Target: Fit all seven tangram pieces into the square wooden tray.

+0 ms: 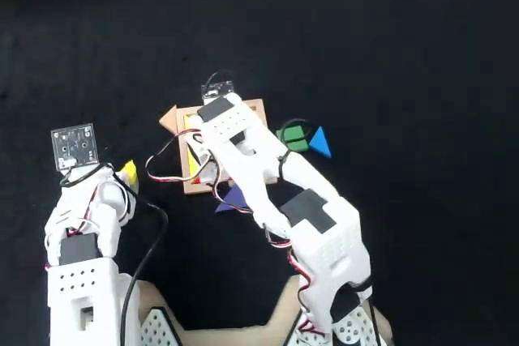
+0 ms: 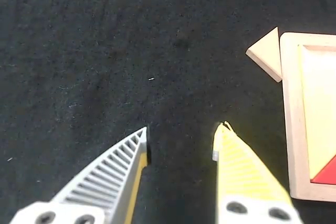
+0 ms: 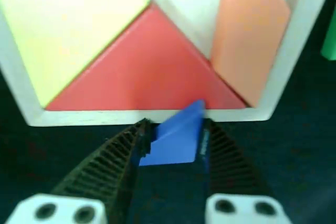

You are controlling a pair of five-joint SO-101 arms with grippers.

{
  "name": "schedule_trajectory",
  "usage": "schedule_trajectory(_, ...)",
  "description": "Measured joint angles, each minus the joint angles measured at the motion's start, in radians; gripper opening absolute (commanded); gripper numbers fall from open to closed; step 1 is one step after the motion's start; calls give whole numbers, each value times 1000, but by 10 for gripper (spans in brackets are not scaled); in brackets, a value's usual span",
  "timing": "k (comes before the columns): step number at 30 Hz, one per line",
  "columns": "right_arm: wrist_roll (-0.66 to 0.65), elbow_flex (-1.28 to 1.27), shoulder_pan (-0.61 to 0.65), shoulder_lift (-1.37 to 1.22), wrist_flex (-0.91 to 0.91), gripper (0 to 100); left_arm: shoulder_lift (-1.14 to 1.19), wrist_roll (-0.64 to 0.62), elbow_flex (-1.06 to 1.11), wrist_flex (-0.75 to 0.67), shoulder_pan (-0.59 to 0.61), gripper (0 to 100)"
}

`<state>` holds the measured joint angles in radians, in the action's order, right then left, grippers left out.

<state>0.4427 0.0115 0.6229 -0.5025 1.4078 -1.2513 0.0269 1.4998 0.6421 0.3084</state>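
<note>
Wooden tray (image 3: pixel 157 115) holds yellow triangle (image 3: pixel 68 30), red triangle (image 3: pixel 142 72), orange piece (image 3: pixel 247 35); my right fingers (image 3: pixel 105 166) pinch blue piece (image 3: pixel 176 137) at its rim, left fingers (image 2: pixel 113 174) spread empty; tan triangle (image 2: pixel 266 53), green piece (image 1: pixel 293 137), blue triangle (image 1: pixel 319 143) wait outside.

Pale wooden tray (image 2: pixel 292 129), matt black cloth table (image 1: pixel 405 38), ribbed plastic fingers (image 2: pixel 105 182)
</note>
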Motion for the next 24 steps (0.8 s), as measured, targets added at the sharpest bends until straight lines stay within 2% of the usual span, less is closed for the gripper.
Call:
schedule_trajectory(2,-28,0,-21,0,2,11,0,0,0,0,0,206)
schedule_trajectory(19,-123,40,-80,48,0,11,0,0,0,0,0,206)
schedule_trajectory(24,-299,207,-124,83,-2,11,0,0,0,0,0,206)
